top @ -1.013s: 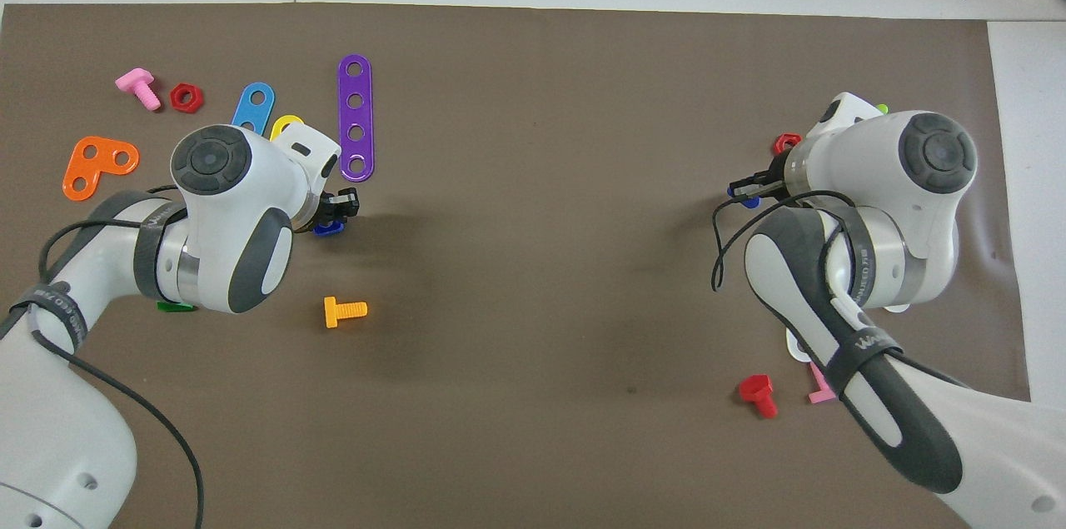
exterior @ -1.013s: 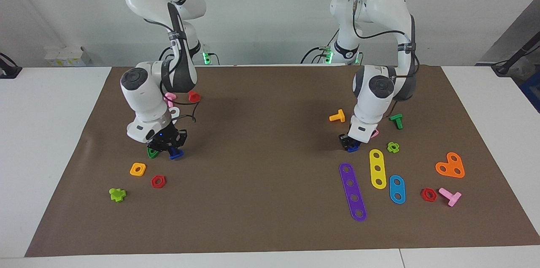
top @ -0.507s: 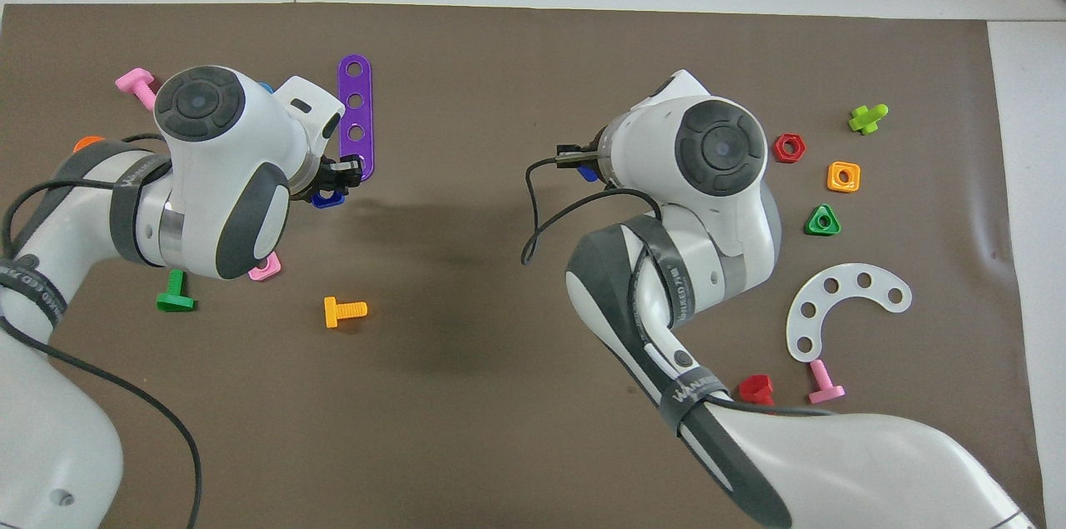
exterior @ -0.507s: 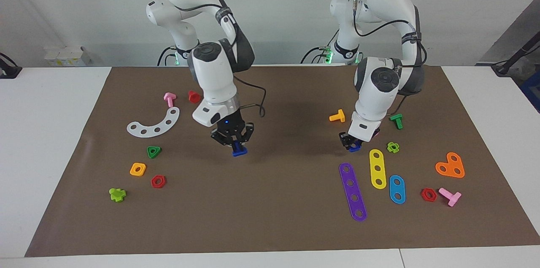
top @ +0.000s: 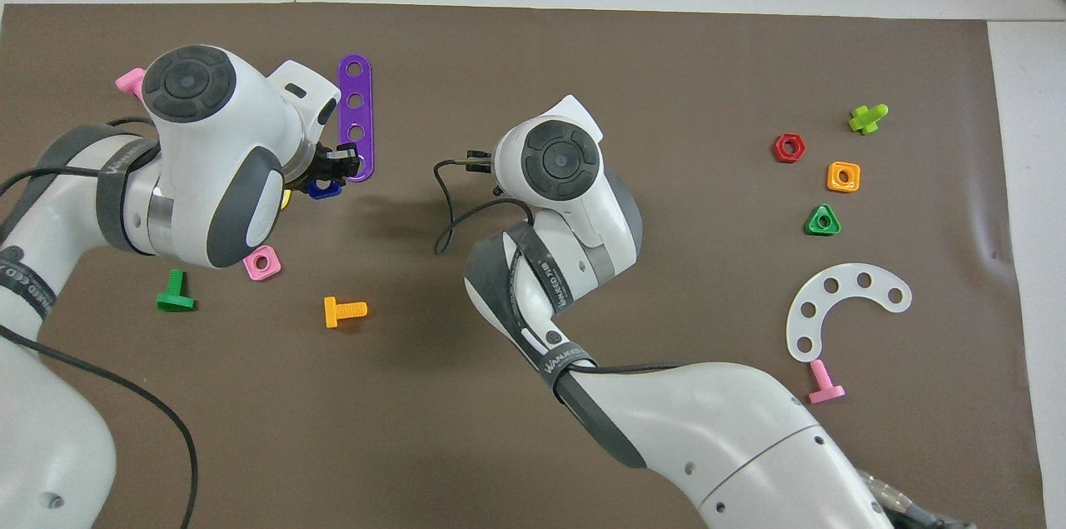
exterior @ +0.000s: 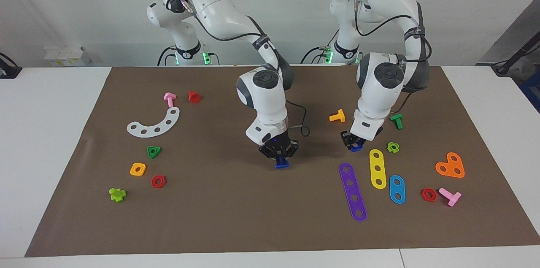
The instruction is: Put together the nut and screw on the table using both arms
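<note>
My right gripper is shut on the dark-blue screw and holds it low over the middle of the brown mat. In the overhead view the right wrist hides that screw. My left gripper is shut on the blue nut, low over the mat beside the nearer end of the purple strip. In the overhead view the left gripper shows with the nut and its round hole. The two grippers are apart, with a stretch of bare mat between them.
Yellow and blue strips, an orange screw, a green screw and a pink square nut lie around the left gripper. A white curved strip, green triangular nut and orange square nut lie toward the right arm's end.
My right arm has swung from its own end of the table to the middle, carrying the screw. My left gripper has lifted the nut.
</note>
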Tool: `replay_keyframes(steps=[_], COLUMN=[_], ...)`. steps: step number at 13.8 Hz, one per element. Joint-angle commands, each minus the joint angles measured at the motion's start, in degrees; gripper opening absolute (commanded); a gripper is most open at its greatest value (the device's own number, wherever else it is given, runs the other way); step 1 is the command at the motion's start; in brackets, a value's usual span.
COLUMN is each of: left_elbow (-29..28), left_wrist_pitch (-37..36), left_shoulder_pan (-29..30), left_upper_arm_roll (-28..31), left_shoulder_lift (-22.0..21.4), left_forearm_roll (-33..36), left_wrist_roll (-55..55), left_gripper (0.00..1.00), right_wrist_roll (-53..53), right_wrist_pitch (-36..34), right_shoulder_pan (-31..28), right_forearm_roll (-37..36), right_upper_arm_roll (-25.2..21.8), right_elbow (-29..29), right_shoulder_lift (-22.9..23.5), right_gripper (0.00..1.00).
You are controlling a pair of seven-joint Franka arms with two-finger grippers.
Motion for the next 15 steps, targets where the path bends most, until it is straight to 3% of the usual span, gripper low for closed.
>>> replay_keyframes(steps=[1, 5, 6, 7, 8, 9, 11, 15], left_elbow=[3.4, 7.3, 8.2, 8.5, 8.5, 8.5, 9.6, 16.7], left_wrist_pitch=[-1.6, -1.6, -1.7, -1.6, -1.7, -1.7, -1.3, -1.8], left_shoulder_pan=[-0.9, -2.5, -2.8, -2.9, -3.0, -3.7, -4.4, -7.9], left_upper_arm_roll=[0.7, 0.8, 0.8, 0.8, 0.8, 0.8, 0.8, 0.8], left_shoulder_lift=[1.3, 3.0, 3.4, 3.6, 3.7, 3.7, 4.5, 8.7], left_forearm_roll=[-2.9, -6.6, -6.7, -6.9, -7.1, -7.2, -8.5, -8.6], left_wrist_roll=[0.2, -0.4, -0.5, -0.5, -0.6, -0.9, -2.9, -8.6], left_gripper=[0.02, 0.02, 0.02, 0.02, 0.02, 0.02, 0.02, 0.01], right_wrist_roll=[1.0, 1.0, 1.0, 1.1, 1.1, 1.2, 0.6, -3.5], right_wrist_pitch=[0.2, 1.2, 1.2, 1.0, 0.5, 0.4, 0.1, -7.7], right_shoulder_pan=[0.3, 0.2, 0.2, 0.3, 0.4, 0.4, -0.1, -4.8], right_forearm_roll=[-0.1, -0.1, -0.1, -0.2, -0.4, -0.5, -0.6, -0.6], right_upper_arm_roll=[-0.1, -0.1, -0.1, -0.2, -0.2, -0.3, -0.6, -0.8], right_elbow=[-0.1, -3.3, -3.8, -3.8, -3.6, -3.4, -3.3, -4.9], right_shoulder_lift=[-0.2, -0.6, -1.0, -1.0, -1.0, -1.0, -2.3, -10.5], right_gripper=[0.00, 0.00, 0.09, 0.41, 0.88, 1.00, 1.00, 1.00])
